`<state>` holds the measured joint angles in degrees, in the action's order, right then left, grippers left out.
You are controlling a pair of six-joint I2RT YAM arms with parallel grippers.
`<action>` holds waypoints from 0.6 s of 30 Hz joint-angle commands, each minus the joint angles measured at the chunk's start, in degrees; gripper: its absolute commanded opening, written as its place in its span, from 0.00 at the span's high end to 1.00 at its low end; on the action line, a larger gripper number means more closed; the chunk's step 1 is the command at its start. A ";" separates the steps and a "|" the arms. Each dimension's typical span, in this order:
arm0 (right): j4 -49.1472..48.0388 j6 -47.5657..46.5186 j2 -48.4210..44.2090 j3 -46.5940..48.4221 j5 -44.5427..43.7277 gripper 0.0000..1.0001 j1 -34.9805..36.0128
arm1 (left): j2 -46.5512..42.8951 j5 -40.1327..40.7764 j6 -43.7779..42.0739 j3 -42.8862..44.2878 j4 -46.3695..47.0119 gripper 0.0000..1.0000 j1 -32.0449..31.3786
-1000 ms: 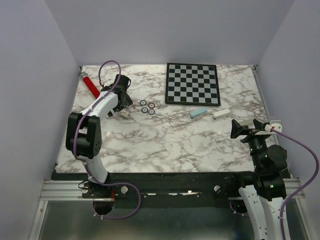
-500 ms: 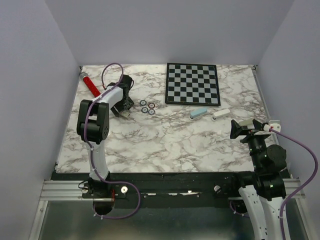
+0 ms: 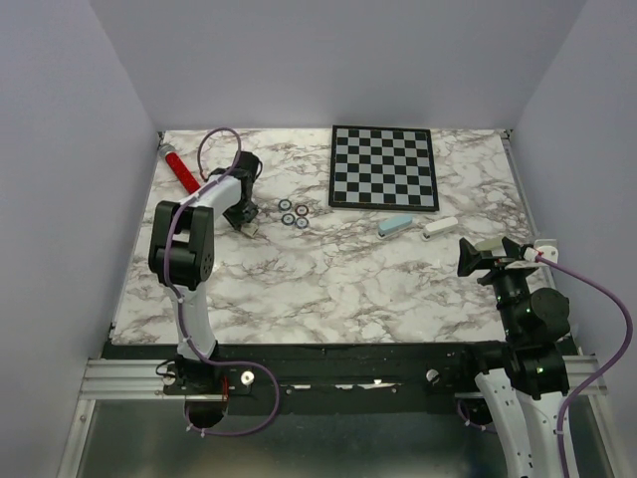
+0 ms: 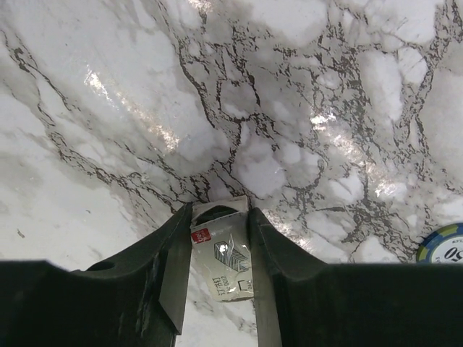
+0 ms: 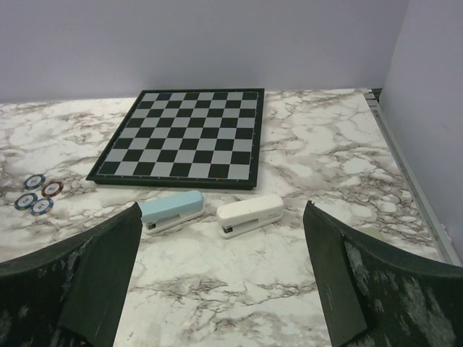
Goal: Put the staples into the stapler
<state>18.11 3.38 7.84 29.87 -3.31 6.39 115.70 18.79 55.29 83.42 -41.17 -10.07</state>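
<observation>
Pickup stage: left tool (image 4: 219,220) clamps the small cream box (image 4: 224,260) on the bench (image 4: 304,101) (staples themselves not discernible). Right tool (image 3: 488,254) gapes, empty. Stapler (image 5: 171,210) lies well apart, just before the chessboard (image 5: 188,134); next comes lifting the box toward it.

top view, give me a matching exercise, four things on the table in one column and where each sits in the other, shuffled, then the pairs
Things
1. stapler
2. poker chips
3. small cream box
4. red tube

Places
a. between the fingers of the left gripper
b. near the far left corner of the table
c. just in front of the chessboard, beside the white bar
d. between the left gripper and the chessboard

Pairs: 1-c, 2-d, 3-a, 4-b
</observation>
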 commanded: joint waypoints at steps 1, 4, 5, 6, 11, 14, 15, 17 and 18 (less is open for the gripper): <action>-0.71 -0.30 -0.89 -0.16 -0.20 0.00 0.29 | -2.40 -2.35 -0.79 -4.57 -1.02 0.61 0.22; -0.53 0.49 -0.89 0.36 0.41 0.00 0.29 | -5.30 -3.49 -0.97 -7.64 -0.58 0.65 -0.48; -0.53 1.10 -0.63 0.45 1.28 0.00 0.37 | -6.79 -4.36 -0.97 -8.70 -0.06 0.65 -0.92; -0.53 1.37 -0.37 0.54 1.64 0.00 0.29 | -7.67 -4.72 -0.80 -9.58 0.21 0.65 -2.23; 0.00 5.05 2.44 2.21 5.48 0.00 0.37 | -11.45 -8.14 2.10 -16.77 2.49 0.65 -8.38; 0.17 8.56 4.73 2.13 9.96 0.00 0.37 | -13.30 -10.61 6.31 -20.99 4.33 0.65 -13.21; 0.09 9.36 5.34 1.95 11.64 0.00 0.29 | -13.74 -11.31 9.11 -21.88 4.78 0.65 -14.53; -0.18 11.64 7.54 1.42 15.85 0.00 0.29 | -15.06 -11.93 11.59 -24.51 6.18 0.65 -18.22; -0.61 12.26 8.33 0.90 16.92 0.00 0.29 | -15.33 -12.10 12.90 -25.05 6.45 0.65 -19.37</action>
<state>18.06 10.55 13.32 30.79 4.56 6.42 101.12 14.02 59.86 63.40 -35.97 -23.99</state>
